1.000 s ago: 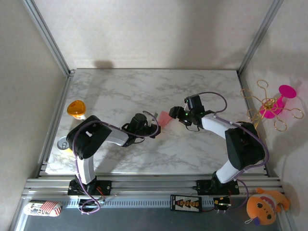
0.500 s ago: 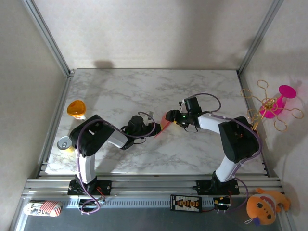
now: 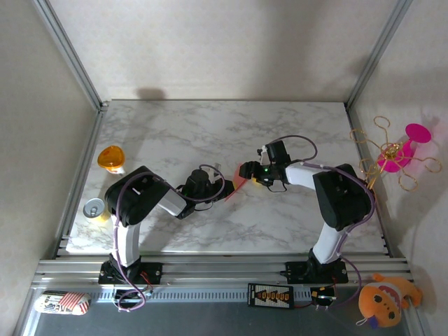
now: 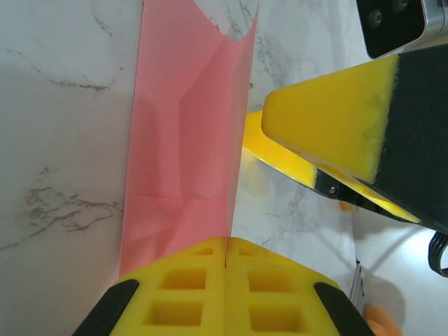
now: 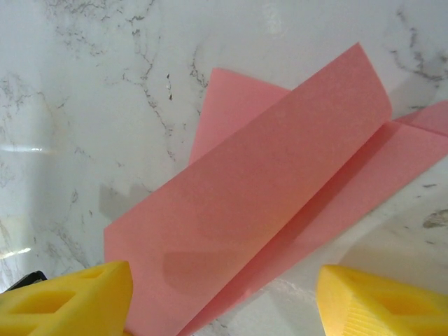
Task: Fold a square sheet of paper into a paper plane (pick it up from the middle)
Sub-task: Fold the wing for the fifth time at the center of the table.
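Paper (image 4: 183,133), salmon-pink and folded lengthwise into a creased strip, is pinched at its near end between the pads of the left tool (image 4: 225,243), whose jaws are pressed together on it. The strip runs straight ahead from that tool's fingertips, low over the marble surface (image 4: 63,140); we cannot tell whether it lies flat there. From the right tool (image 5: 224,297) we see one flap of the paper lifted along the centre crease, with the lower layer spread beneath it. That tool stands wide, one yellow foam pad on either side of the strip, holding nothing. One pad overlaps the paper's corner in the wrist view, and we cannot say whether they touch. From above, the two tools meet nearly tip to tip, with the paper between them. Well outward of the left tool, an orange round disc (image 3: 110,158) and a drinks can (image 3: 92,208) sit at the edge of the surface. Outward of the right tool, beyond the surface, is a magenta flower-like toy (image 3: 400,150) on gold wire.
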### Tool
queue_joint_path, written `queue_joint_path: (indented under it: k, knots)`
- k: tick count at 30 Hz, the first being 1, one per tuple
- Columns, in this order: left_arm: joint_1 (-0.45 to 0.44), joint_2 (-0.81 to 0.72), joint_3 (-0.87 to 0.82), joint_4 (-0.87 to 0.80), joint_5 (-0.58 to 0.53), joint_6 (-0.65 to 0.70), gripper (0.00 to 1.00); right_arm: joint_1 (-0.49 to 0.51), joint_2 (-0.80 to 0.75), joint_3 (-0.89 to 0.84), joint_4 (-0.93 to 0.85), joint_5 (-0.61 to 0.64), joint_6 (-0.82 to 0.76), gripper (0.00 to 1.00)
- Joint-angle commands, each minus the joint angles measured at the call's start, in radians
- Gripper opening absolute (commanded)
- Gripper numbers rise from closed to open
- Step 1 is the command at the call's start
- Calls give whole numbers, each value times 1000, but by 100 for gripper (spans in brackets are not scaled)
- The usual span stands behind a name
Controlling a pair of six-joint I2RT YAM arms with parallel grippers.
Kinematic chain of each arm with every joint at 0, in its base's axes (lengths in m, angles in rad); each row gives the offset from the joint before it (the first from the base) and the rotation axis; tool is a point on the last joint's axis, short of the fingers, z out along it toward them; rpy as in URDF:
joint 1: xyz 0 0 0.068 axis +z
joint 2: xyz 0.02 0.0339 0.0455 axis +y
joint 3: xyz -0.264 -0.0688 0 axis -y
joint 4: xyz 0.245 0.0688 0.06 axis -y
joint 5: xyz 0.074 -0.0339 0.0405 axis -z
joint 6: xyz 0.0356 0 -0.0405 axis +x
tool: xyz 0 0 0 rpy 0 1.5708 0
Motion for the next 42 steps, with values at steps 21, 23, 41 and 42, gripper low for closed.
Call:
queue_joint_path:
  k: [21,23,41,42]
  knots:
    - [17,16,-14,37,11,-36,14,82,203,177,-287,329,33,75]
    - [18,6,-17,24,7,-28,18,88,217,190,-309,359,38,75]
    - [16,-66,-19,-151,-15,104,26,98,248,204,-341,395,61,73]
    - [14,-69,-17,-154,-13,110,27,98,249,203,-341,393,63,73]
